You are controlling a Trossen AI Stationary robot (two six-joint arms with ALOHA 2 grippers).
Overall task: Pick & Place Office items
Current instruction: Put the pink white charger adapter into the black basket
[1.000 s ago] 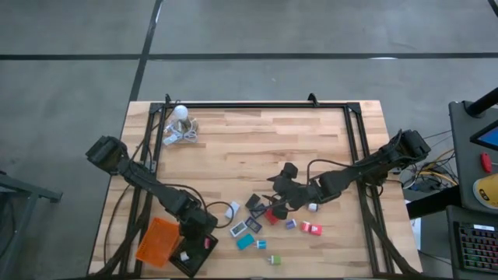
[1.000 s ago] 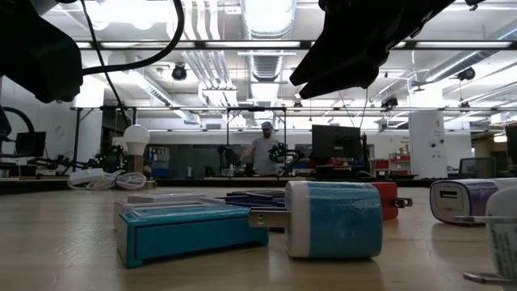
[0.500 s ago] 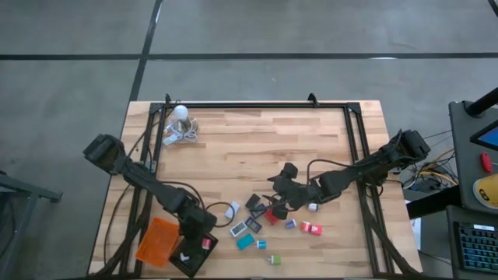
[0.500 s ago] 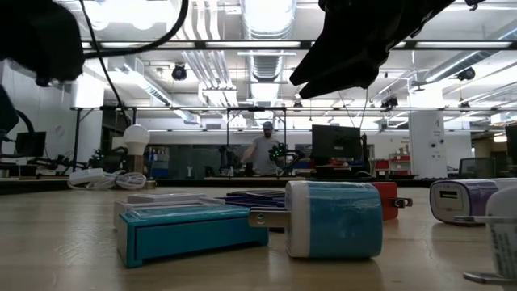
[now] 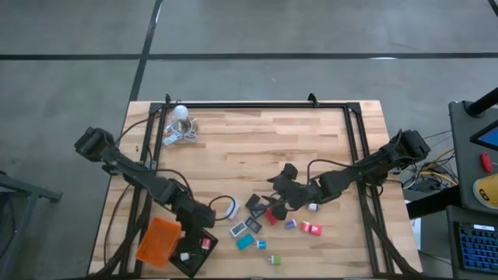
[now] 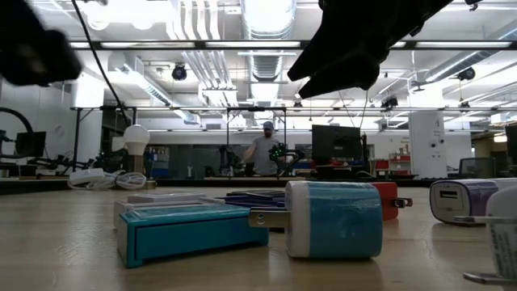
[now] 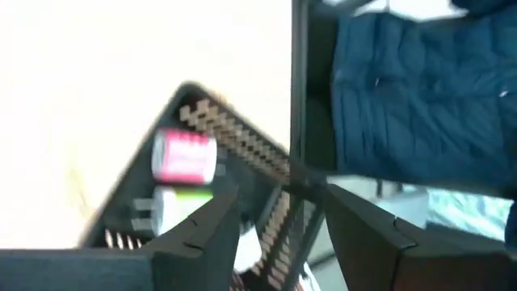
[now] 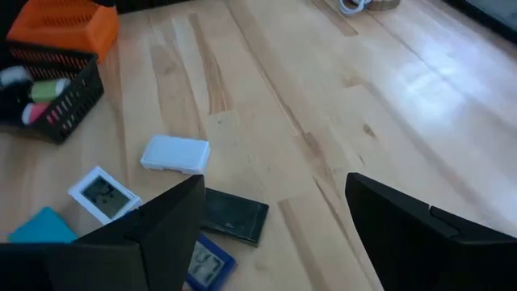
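Observation:
The office items lie scattered on the near half of the wooden table: a white block (image 5: 232, 208), a black piece (image 5: 254, 202), red pieces (image 5: 311, 229), a purple one (image 5: 290, 224), teal ones (image 5: 244, 242) and a green one (image 5: 274, 259). A red piece (image 7: 184, 156) and a green-and-white piece (image 7: 174, 206) lie inside the black tray (image 5: 191, 253). My left gripper (image 7: 279, 234) hangs open over that tray (image 5: 201, 231). My right gripper (image 5: 278, 188) hovers open just beyond the scattered items, with the white block (image 8: 176, 153) ahead of it.
The orange tray (image 5: 159, 239) sits beside the black tray at the near left corner. A white bulb with a coiled cord (image 5: 181, 124) rests at the far left. A black frame (image 5: 257, 105) runs along the table's edges. A person stands in the room behind (image 6: 265, 153).
My left arm has risen and drawn back from the black tray toward the table's left and far side; the red piece and the white piece in the tray now show more fully. My right arm has kept still.

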